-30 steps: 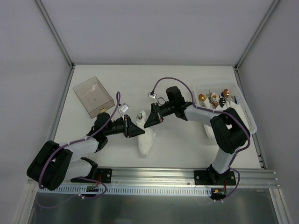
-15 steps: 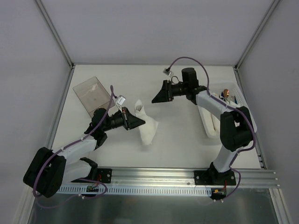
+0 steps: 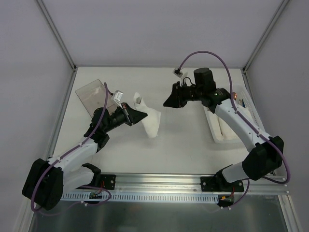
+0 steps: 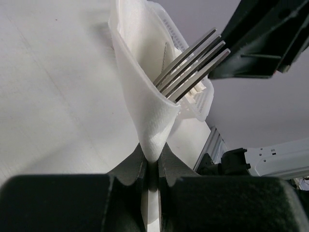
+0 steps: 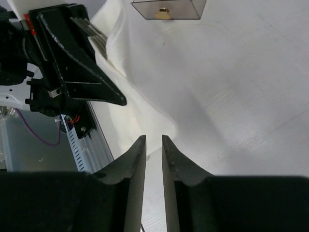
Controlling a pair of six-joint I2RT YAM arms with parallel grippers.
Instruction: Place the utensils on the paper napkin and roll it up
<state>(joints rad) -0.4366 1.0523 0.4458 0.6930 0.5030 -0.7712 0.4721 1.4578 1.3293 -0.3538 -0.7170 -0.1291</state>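
White table (image 3: 183, 145) is seen carrying everything. Left arm (image 3: 72, 157) is stretched in toward mid-table. Right arm (image 3: 241, 128) is reached over the white tray (image 3: 219, 135), which is set along the right edge. Clear plastic box (image 3: 91, 99) is placed far left, just beside the left wrist. One small gold item (image 5: 164, 10) is seen inside it from the right wrist view.

The paper napkin (image 3: 150, 121) is located mid-table, between the two arms, and is bunched into a loose upright pouch. Its gathered middle is clamped between the left fingers (image 4: 136, 166), which are pressed together on the paper. Whether its lower end is touching the table cannot be told from above.

The utensils (image 4: 193, 63) are wrapped inside the pouch. Four fork tines are seen sticking out of the open top fold. A thin second piece is possibly seen behind them, but the view is too poor to confirm.

The right fingers (image 5: 135, 159) are held slightly apart with nothing between them. They are poised above the table near the napkin's right side and are not touching it. Small gold-coloured round items (image 3: 234, 95) are seen at the tray's far end.
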